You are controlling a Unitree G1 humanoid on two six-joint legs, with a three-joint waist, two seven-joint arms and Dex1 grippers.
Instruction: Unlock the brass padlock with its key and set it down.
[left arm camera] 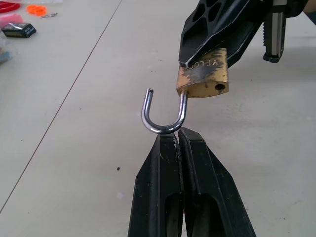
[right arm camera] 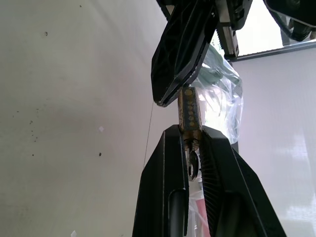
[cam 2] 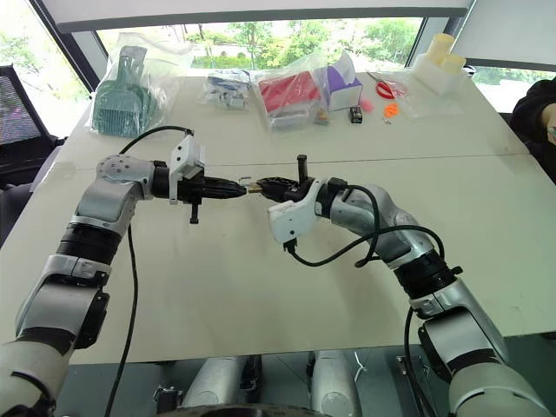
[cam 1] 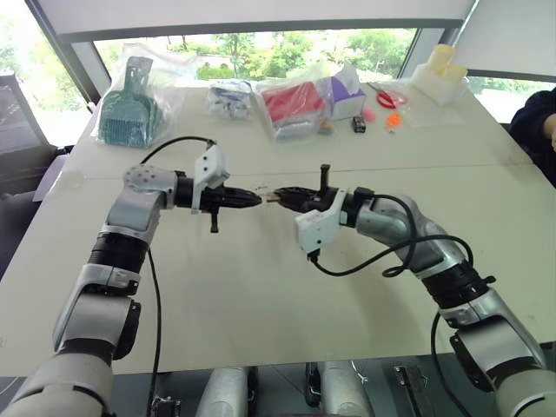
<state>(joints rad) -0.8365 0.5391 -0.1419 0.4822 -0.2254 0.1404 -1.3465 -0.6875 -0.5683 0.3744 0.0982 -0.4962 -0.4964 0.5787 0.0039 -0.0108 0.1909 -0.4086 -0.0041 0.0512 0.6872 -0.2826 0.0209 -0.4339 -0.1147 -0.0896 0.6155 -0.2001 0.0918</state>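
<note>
Table (cam 1: 261, 295): pale, wide; your two arms meet above its middle, bagged clutter well beyond them at the far edge.

Right gripper (cam 1: 282, 198): fingers pinch the brass padlock (left arm camera: 203, 81) by its body, holding it in the air, clear of the table. The key (right arm camera: 192, 165) sits in the keyway between those fingers.

Left gripper (cam 1: 254, 200): fingers pressed together, tips touching the bend of the shackle (left arm camera: 163, 118).

Shackle is swung open, one end free of the body, so the lock reads as unlocked.

Handling, as a judgement: small, rigid, light, slick metal. Keep the hold on the flat brass faces; the thin shackle pivots and would slip.
</note>
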